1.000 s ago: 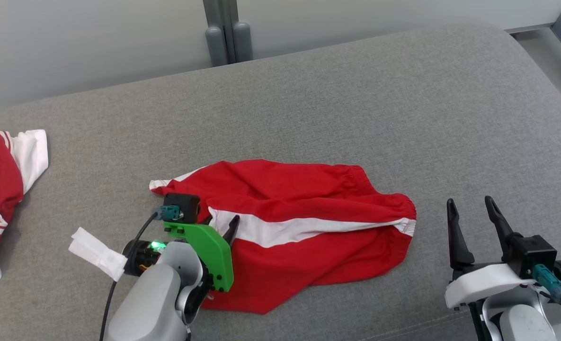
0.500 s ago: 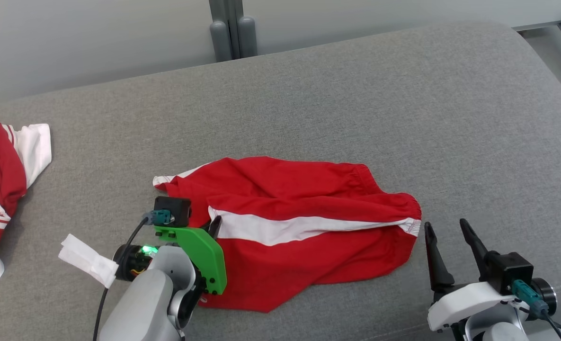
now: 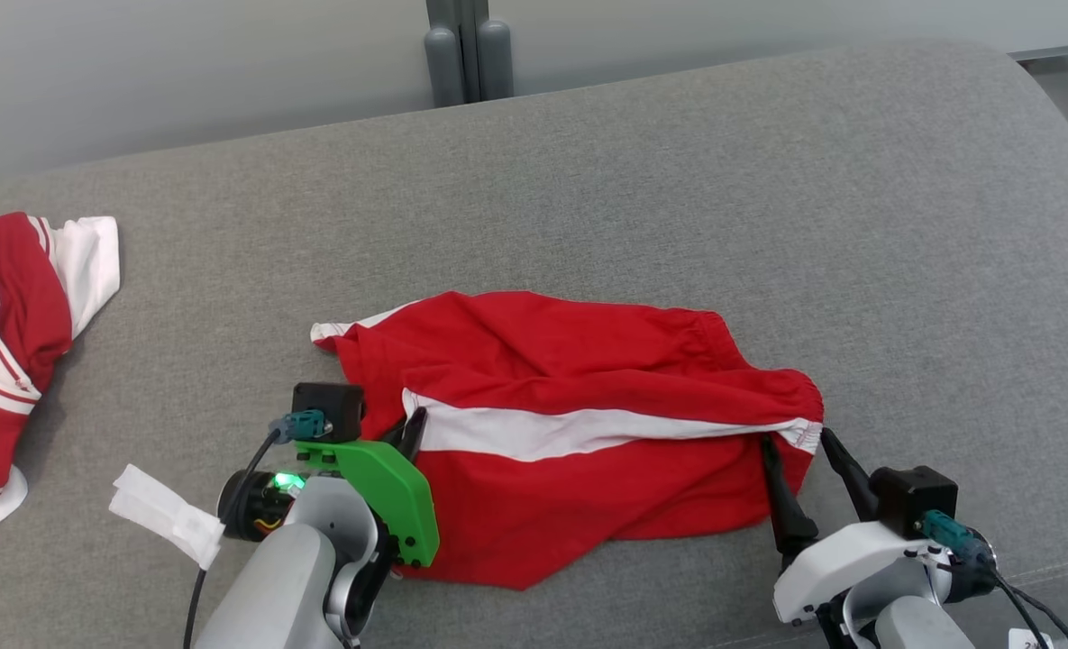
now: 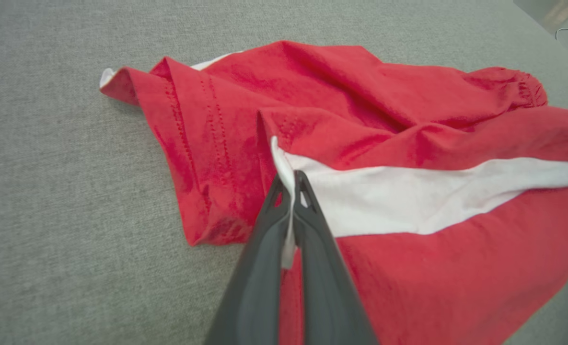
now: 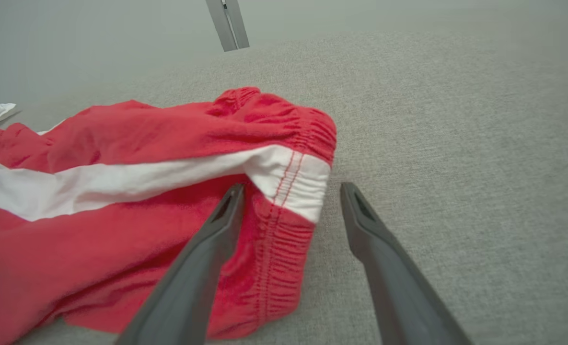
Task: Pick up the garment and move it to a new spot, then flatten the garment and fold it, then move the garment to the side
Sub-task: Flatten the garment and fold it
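Between the two dark fingers of the left gripper (image 4: 292, 181) sits the end of the white stripe (image 4: 432, 196) on the red garment (image 3: 588, 361). A second ago those fingers stood parted at that same spot, and now they are clenched tight on the cloth, a sliver of white pinched up between their tips. Beyond and to the right of those tips the garment spreads crumpled across the grey cushion (image 3: 678, 180), lying much as it did before, though the head view itself has slid a little. Over at the right gripper (image 5: 292, 189) the change is bigger: a second ago it hung well apart from the cloth, over bare cushion. Now its fingers, spread wide and grasping nothing, straddle the gathered waistband corner (image 5: 312, 139), one finger over red fabric and the other over bare grey upholstery just beside the elastic edge. Counting up, I see two grippers with two fingers each, one garment being worked on, and one white stripe along it plus a small white tip at its far corner beyond the left fingers. I also count one second red-and-white garment (image 3: 11, 315) well off to the left of the left fingers, one white tag (image 3: 164, 514) by the left wrist cable, and two rounded grey posts (image 3: 466, 54) past the cushion's far edge.
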Robot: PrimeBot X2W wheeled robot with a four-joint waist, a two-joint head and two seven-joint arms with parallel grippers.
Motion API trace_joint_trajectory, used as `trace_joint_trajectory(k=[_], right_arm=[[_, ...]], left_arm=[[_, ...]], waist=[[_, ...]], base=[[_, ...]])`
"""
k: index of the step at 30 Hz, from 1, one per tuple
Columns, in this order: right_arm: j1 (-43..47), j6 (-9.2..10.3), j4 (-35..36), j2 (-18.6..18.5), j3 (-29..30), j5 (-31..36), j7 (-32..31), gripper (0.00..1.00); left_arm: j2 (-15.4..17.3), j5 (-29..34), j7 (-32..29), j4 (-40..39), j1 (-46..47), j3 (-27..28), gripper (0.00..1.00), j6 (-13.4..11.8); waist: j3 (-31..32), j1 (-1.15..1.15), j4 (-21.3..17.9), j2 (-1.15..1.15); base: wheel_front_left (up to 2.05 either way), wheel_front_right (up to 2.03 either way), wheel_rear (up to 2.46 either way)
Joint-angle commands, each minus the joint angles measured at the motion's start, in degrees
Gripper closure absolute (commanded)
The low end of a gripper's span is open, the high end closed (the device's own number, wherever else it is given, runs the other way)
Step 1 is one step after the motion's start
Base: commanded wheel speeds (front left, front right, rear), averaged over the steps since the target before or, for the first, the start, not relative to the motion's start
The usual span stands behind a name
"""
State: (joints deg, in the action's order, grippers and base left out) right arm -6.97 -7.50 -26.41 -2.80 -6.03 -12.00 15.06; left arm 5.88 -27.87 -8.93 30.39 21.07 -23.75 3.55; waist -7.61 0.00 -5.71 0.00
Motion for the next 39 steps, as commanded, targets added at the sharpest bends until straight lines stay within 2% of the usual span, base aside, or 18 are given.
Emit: trace_joint_trajectory(k=[1,3,4,5,6,10,13,14,21,26,34,39], right_arm=[[-0.95,0.02,-0.75,-0.17,-0.34,-1.3,-0.01,0.0],[-1.57,0.02,-1.51,-0.17,-1.2,-2.6,-0.41,0.07],[-1.81,0.02,-1.65,-0.41,-1.51,-3.26,-0.49,0.19],[-1.85,0.02,-1.67,-0.7,-1.64,-3.66,-0.63,0.24],[-1.85,0.02,-1.54,-1.05,-2.04,-4.05,-0.69,0.45],[-1.72,0.02,0.17,-2.05,-3.0,-4.54,-0.84,0.73],[-0.93,0.02,2.42,-2.79,-3.4,-4.66,-1.24,0.86],[-0.66,0.02,3.22,-2.94,-3.51,-4.7,-1.24,1.0],[0.11,0.02,8.83,-3.67,-3.65,-3.92,-0.79,1.0],[-0.54,0.02,15.78,-3.78,-2.91,-3.17,-0.29,1.0],[-1.73,0.02,30.75,-5.56,-1.23,-1.44,-1.06,1.0],[-2.39,0.02,40.41,-5.56,-0.09,-0.22,-2.04,1.0]], left_arm=[[-0.05,-0.26,0.45,-0.27,-0.73,0.08,1.0,-0.24],[-0.09,-0.31,0.62,-0.6,-0.93,-0.02,1.0,-0.31],[-0.08,-0.41,0.7,-0.82,-1.0,-0.01,1.0,-0.38],[-0.04,-0.46,0.85,-0.93,-1.01,-0.02,1.0,-0.42],[0.07,-0.56,0.88,-1.09,-1.11,-0.02,1.0,-0.43],[0.41,-0.85,1.19,-1.68,-1.71,0.12,1.0,-0.64],[0.66,-1.25,1.55,-2.23,-2.02,0.36,1.0,-0.75],[0.69,-1.38,1.62,-2.44,-2.12,0.46,1.0,-0.89],[0.34,-3.43,3.65,-4.17,-2.81,2.19,1.0,-1.21],[0.27,-4.89,6.22,-8.72,-1.88,4.16,1.0,-1.33],[1.99,-5.07,8.39,-25.09,0.76,7.32,1.0,-3.04],[3.52,-4.17,6.91,-37.46,3.01,8.83,1.0,-4.69]], waist=[[0.07,0.0,0.38,0.0],[0.19,0.0,0.66,0.0],[0.27,0.0,0.77,0.0],[0.33,0.0,0.84,0.0],[0.42,0.0,0.9,0.0],[0.82,0.0,0.95,0.0],[1.14,0.0,0.92,0.0],[1.23,0.0,0.9,0.0],[2.49,0.0,0.75,0.0],[4.15,0.0,0.73,0.0],[8.23,0.0,1.21,0.0],[9.58,0.0,1.15,0.0]], base=[[0.0,0.0,0.0],[0.0,0.0,0.0],[0.0,0.0,0.0],[0.0,0.0,0.0],[0.0,0.0,0.0],[0.0,0.0,0.0],[0.0,0.0,0.0],[0.0,0.0,0.0],[0.0,0.0,0.0],[0.0,0.0,0.0],[0.0,0.0,0.0],[0.0,0.0,0.0]])
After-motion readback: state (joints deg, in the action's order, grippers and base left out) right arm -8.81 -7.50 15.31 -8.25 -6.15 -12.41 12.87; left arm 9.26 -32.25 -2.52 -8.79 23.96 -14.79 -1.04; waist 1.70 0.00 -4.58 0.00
